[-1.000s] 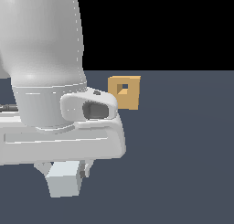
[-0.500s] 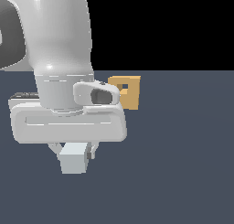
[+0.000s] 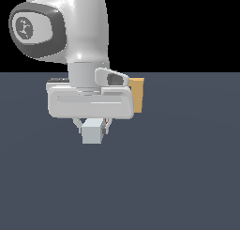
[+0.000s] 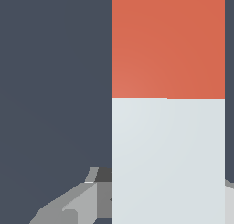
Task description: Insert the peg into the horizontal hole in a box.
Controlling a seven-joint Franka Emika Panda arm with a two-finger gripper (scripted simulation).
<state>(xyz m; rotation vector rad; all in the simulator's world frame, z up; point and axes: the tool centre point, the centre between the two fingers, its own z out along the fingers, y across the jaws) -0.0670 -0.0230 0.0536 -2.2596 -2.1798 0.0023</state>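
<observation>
Gripper [image 3: 95, 127] clamped on the peg [image 3: 92, 132] at centre frame, grey end toward the camera; orange end [image 4: 168, 42] pointing away, long axis running into the scene. Box [image 3: 137, 95] upper right of the gripper, half hidden behind the hand; hole not visible; probably needs aligning rightward and up.

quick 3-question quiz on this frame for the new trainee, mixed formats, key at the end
1. True or false: in the exterior view, the gripper holds the peg between its jaws, off the floor.
2. In the wrist view, which end of the peg lies farther from the jaws?
A. the orange-red end
B. the pale grey-white end
C. neither, the peg is one colour
3. Fill in: in the exterior view, the box is partly hidden behind the ____, so its hole cannot be seen.

Key
1. True
2. A
3. robot hand (gripper body)
</observation>
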